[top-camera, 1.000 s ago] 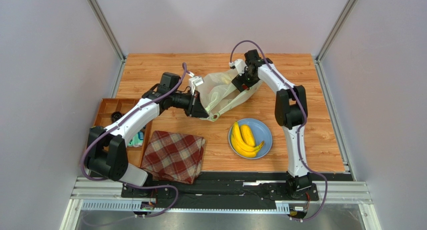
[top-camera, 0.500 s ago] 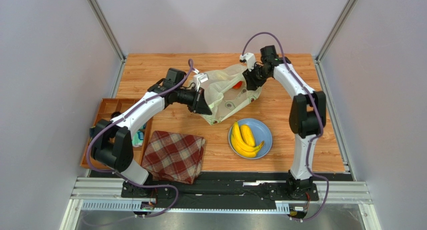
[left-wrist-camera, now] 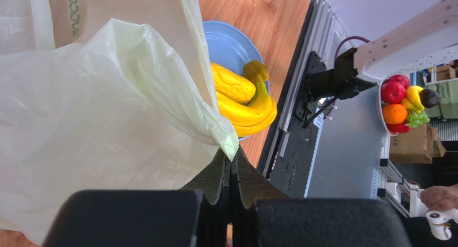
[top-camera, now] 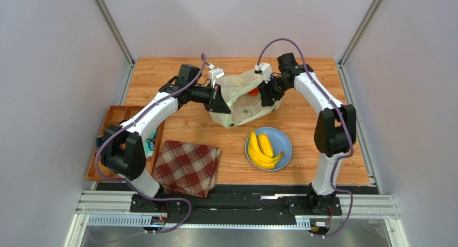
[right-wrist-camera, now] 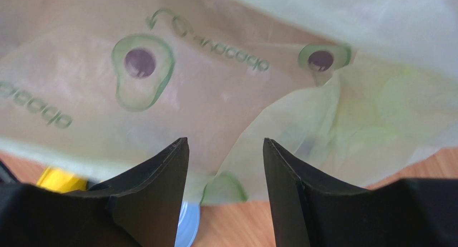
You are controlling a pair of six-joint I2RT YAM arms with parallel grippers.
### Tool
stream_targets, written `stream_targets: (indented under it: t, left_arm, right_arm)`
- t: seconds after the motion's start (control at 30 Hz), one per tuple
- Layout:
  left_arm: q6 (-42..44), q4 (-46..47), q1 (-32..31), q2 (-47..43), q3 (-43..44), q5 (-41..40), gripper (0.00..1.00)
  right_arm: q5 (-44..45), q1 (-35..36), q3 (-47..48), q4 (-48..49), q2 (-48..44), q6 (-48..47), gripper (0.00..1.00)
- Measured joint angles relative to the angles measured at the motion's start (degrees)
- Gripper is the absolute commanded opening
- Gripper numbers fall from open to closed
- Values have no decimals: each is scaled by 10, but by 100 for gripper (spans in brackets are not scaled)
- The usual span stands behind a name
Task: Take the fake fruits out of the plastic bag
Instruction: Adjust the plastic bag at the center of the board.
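Bag [top-camera: 242,104] of thin crinkly translucent plastic beside smooth curved bananas [top-camera: 261,150]

The plastic bag [left-wrist-camera: 97,107] between the black jaws of the left gripper [left-wrist-camera: 230,164] is looking pale yellow-green. Ahead of the black jaws of the right gripper [right-wrist-camera: 224,145], its film is carrying a print of green avocado halves with dark purple stones, and green letters. A red fruit [top-camera: 252,91] is shining through the bag just beside the right jaws. Beyond the left jaws the banana bunch [left-wrist-camera: 239,94] is showing yellow on a blue plate [left-wrist-camera: 226,43]. Well apart from both jaws, the cloth [top-camera: 186,167] is showing red, cream and dark checks.
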Motion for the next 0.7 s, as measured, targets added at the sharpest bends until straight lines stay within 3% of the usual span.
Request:
stream_targets:
  t: [0.13,0.33,0.53,0.57,0.7]
  left_arm:
    - [-11,4,0,-11,10,17,0]
    - [31,-42,0,-111,8,20,0]
    - [101,-71,0,-230,19,22,0]
    - [106,-71,0,-232,16,23,0]
    - [122,-69,-2,-206,-18,16,0]
  right_arm:
    - [4,2,84,-4,82,32,59]
    - [5,28,110,-11,101,66,61]
    - [19,88,109,-7,101,93,85]
    - [27,99,109,-5,101,99,100]
    - [67,120,129,-2,117,120,100]
